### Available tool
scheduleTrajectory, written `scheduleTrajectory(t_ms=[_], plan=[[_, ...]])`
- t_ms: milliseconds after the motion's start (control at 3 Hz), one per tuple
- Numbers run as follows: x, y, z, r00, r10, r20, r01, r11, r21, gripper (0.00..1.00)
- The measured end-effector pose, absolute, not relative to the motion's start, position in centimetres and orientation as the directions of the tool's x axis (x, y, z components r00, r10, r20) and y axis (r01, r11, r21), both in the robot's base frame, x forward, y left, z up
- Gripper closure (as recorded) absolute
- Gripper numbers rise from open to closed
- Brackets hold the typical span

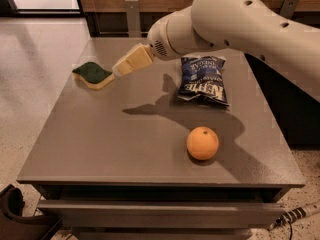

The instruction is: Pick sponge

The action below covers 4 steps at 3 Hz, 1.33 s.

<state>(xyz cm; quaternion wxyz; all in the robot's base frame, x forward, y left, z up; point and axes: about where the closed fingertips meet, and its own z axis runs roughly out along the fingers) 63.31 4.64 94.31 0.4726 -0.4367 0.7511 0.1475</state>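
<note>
The sponge (93, 75), dark green on top over pale yellow foam, lies flat on the grey table (115, 144) near its back left corner. My gripper (119, 69), with pale yellow fingers, hangs above the table just to the right of the sponge, pointing left and down towards it. Its tip is still well above the sponge's height. The white arm reaches in from the upper right.
A blue chip bag (203, 80) lies at the back right of the table. An orange (202, 143) sits near the front right. The table's left edge drops to a speckled floor. A wooden wall and a metal post stand behind the table.
</note>
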Motion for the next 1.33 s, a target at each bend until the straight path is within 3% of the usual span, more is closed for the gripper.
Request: scheduleTrajectory(t_ms=[667,1333], plan=[[66.1,14.8,87.6,-0.173,-0.475,-0.863,-0.904,0.424,-0.052,0.0],[67.8,20.6,81.7,-0.228,-0.365,-0.902,-0.922,0.379,0.08,0.03]])
